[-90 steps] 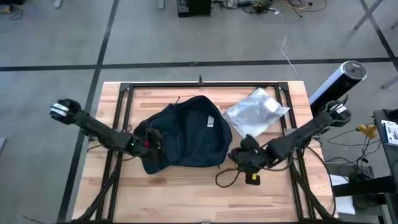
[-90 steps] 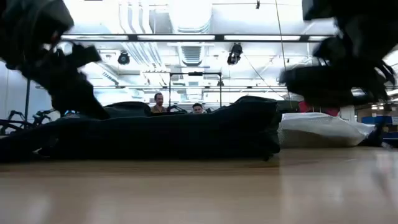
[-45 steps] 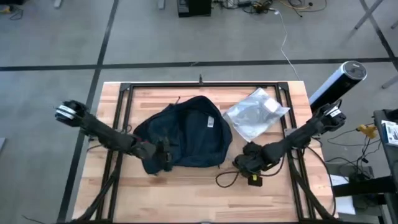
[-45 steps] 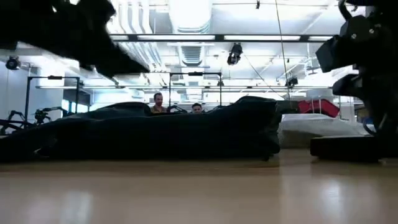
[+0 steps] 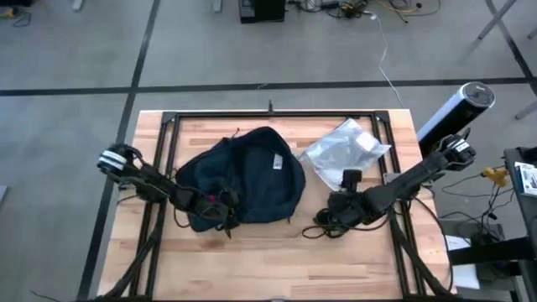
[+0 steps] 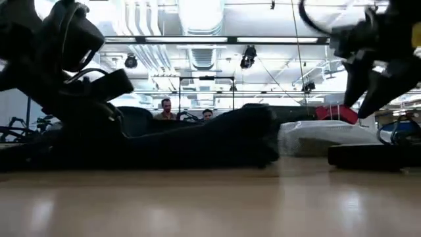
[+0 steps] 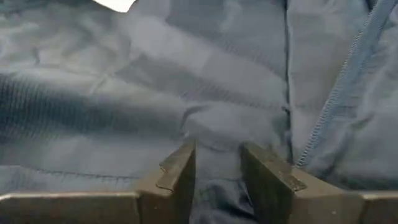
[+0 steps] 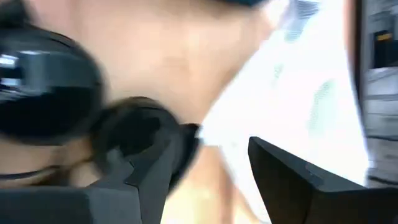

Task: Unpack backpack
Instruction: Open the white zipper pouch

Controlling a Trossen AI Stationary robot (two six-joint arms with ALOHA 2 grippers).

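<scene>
The dark navy backpack (image 5: 252, 172) lies flat on the wooden table's middle, its white label (image 5: 278, 162) facing up; in the low view it is a long dark mound (image 6: 197, 135). My left gripper (image 5: 220, 201) is open at the backpack's near left part. Black headphones (image 5: 329, 222) with a cable lie on the table to the backpack's right. My right gripper (image 5: 346, 186) hangs open above the headphones (image 6: 371, 156), touching nothing I can see. A silvery-grey pouch (image 5: 346, 151) lies at the far right. My left gripper (image 7: 217, 171) holds its two fingers apart over the backpack's navy outer fabric (image 7: 217, 134), beside a zipper line (image 7: 336, 93). It comes from the table's left, slanting down. The backpack lies on the table, not lifted.
A black metal frame (image 5: 277, 116) runs around the tabletop. A white cylinder (image 5: 457, 113) stands off the table's far right corner. People (image 6: 168, 108) sit in the room behind. Bare wood (image 5: 260, 252) shows along the near edge.
My right gripper has brought the headphones down onto the table, let go and risen toward the pouch. My left gripper has gone right onto the backpack's near left part, and the whole backpack has slid a little toward the table's left.
</scene>
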